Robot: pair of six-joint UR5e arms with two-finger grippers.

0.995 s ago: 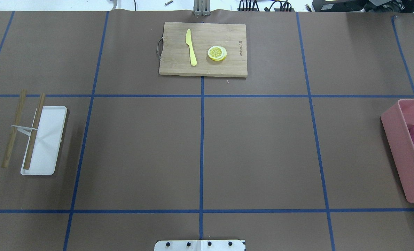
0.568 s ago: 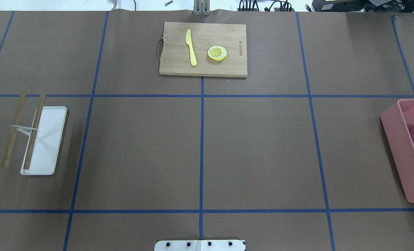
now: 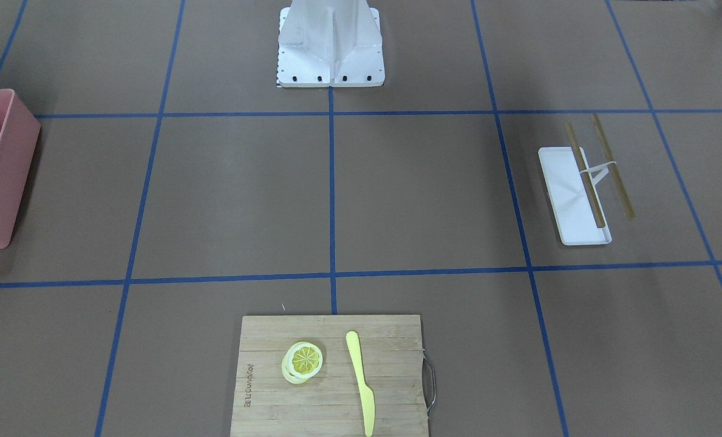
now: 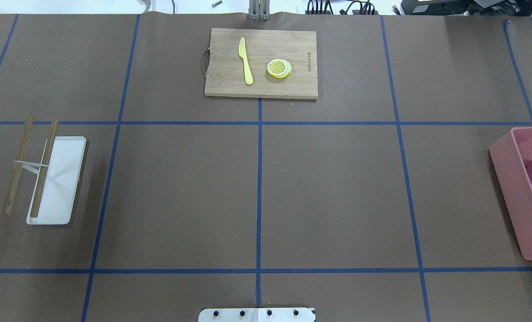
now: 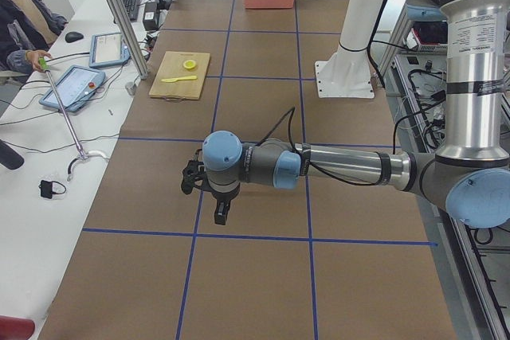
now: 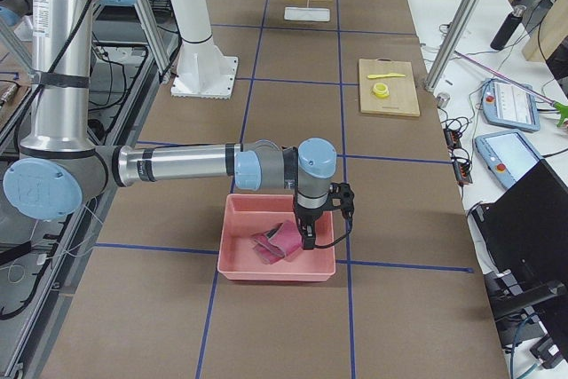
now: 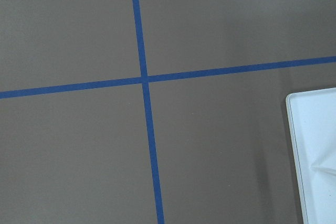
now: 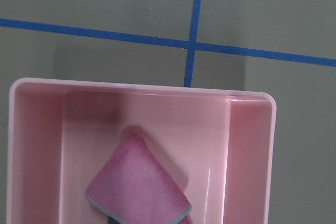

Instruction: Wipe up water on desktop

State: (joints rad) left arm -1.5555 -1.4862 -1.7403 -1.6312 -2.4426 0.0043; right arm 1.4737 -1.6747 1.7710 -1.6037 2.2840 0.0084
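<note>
Where visible, brown tape-gridded desktop (image 4: 180, 192)

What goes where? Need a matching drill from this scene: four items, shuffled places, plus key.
Items:
1. yellow knife
2. pink cloth
3. wooden sticks
4. cutting board

Places:
A. in the pink bin
B. far middle of the desktop
C. at the white tray, robot's left side
D. on the cutting board, beside the lemon slices

Pairs: 1-D, 2-A, 3-C, 4-B.
</note>
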